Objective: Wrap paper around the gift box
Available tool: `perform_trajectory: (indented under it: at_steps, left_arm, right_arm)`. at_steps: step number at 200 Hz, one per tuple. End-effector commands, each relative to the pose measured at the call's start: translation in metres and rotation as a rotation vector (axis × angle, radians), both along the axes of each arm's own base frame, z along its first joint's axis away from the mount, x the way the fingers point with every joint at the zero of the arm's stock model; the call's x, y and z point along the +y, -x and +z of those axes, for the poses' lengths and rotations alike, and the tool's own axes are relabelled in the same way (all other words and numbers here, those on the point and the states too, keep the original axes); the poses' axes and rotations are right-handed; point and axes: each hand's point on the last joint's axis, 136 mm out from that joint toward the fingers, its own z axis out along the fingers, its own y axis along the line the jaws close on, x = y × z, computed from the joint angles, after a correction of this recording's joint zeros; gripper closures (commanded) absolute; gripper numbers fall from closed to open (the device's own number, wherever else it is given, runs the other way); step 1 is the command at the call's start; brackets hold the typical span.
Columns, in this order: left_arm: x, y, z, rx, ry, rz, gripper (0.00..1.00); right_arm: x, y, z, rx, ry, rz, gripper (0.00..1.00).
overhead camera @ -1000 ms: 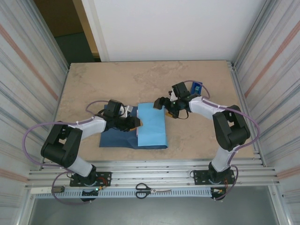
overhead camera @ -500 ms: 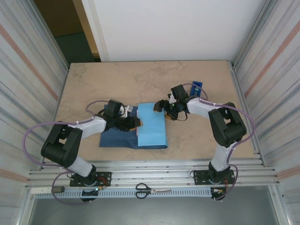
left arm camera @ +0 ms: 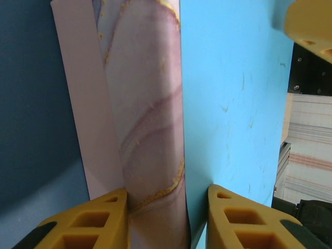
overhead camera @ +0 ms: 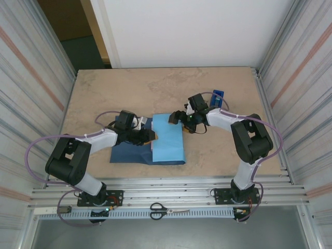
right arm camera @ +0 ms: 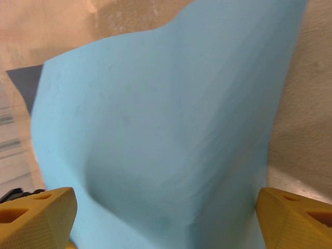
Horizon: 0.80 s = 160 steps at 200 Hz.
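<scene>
Table [overhead camera: 155, 88]: beige stone finish | box [left arm camera: 150, 129]: mid-table, under folded paper [overhead camera: 168, 142] | left gripper [left arm camera: 166, 199]: jaws narrow, clamping box with paper flap | right gripper [overhead camera: 176, 117]: jaws wide, astride paper's right edge

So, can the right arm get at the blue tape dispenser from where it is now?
Probably yes. The tape dispenser stands on the table right beside that arm's wrist, nothing between them. The right gripper is open over the paper, so it need only pull back and swing round.

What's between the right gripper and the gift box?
The paper, sky-blue face up, draped over the gift box; shown in the left wrist and right wrist views.
</scene>
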Motion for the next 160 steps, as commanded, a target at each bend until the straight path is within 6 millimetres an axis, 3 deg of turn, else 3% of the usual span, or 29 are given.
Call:
perform_trajectory:
  at_steps: [1,28,48,102,131,160]
  left_arm:
    - [0.028,0.026,-0.057,0.138,-0.196,0.032,0.67]
    - [0.028,0.025,-0.055,0.136,-0.195,0.032,0.66]
    - [0.026,0.020,-0.044,0.127,-0.163,0.036,0.63]
    - [0.025,-0.014,0.033,-0.016,-0.093,0.059,0.35]
    - [0.038,-0.018,0.053,-0.061,-0.108,0.091,0.27]
    - [0.073,-0.014,0.048,-0.061,-0.173,0.190,0.25]
  right_arm:
    - [-0.020,0.018,-0.036,0.070,0.120,-0.023,0.17]
    - [-0.030,0.039,-0.064,0.146,0.177,-0.019,0.23]
    - [-0.035,0.048,-0.070,0.153,0.218,-0.019,0.25]
    - [-0.040,0.050,-0.072,0.146,0.263,-0.026,0.25]
    - [-0.040,0.050,-0.070,0.140,0.275,-0.033,0.25]
    - [-0.039,0.051,-0.070,0.141,0.280,-0.035,0.25]
